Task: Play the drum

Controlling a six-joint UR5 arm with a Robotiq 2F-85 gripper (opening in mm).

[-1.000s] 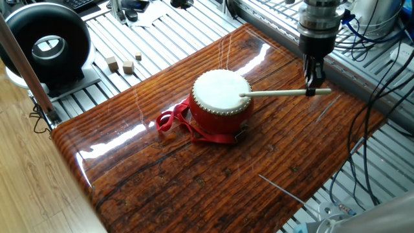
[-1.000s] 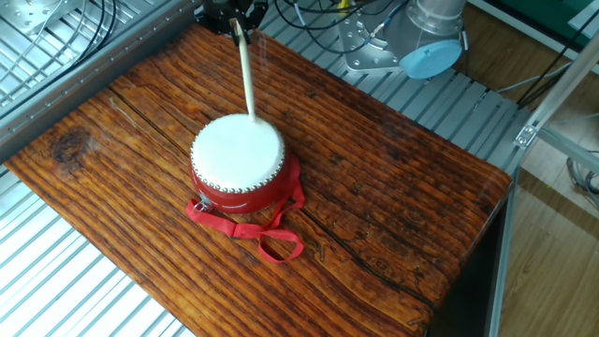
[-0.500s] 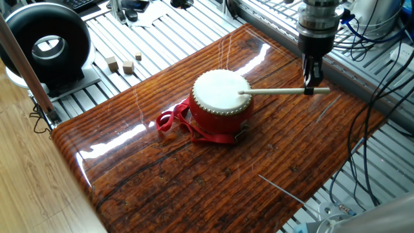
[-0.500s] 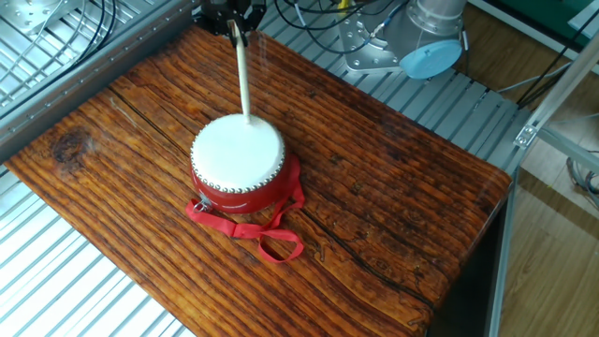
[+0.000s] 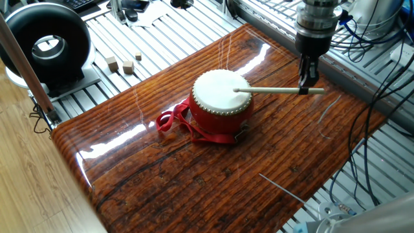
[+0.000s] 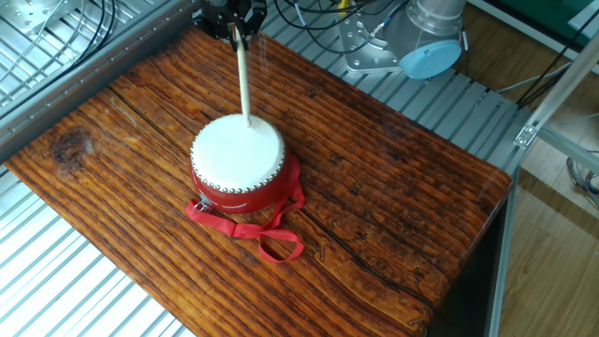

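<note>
The small red drum (image 5: 220, 103) with an off-white skin head and red ribbon strap (image 5: 171, 120) sits in the middle of the wooden table; it also shows in the other fixed view (image 6: 238, 161). My gripper (image 5: 305, 88) is to the drum's right, shut on a pale wooden drumstick (image 5: 275, 90). The stick lies level and its tip reaches over the skin head near its right side. In the other fixed view the gripper (image 6: 233, 28) is at the table's far edge, and the drumstick (image 6: 243, 80) points down to the head.
The glossy wooden table (image 5: 207, 168) rests on a slatted metal bench. A black ring-shaped device (image 5: 46, 45) stands at the far left, with small wooden cubes (image 5: 123, 65) beside it. Cables (image 5: 381, 77) hang at the right. The arm's base (image 6: 426, 42) is behind the table.
The gripper has shifted slightly left, carrying the drumstick tip further over the drum head. The drum has not moved.
</note>
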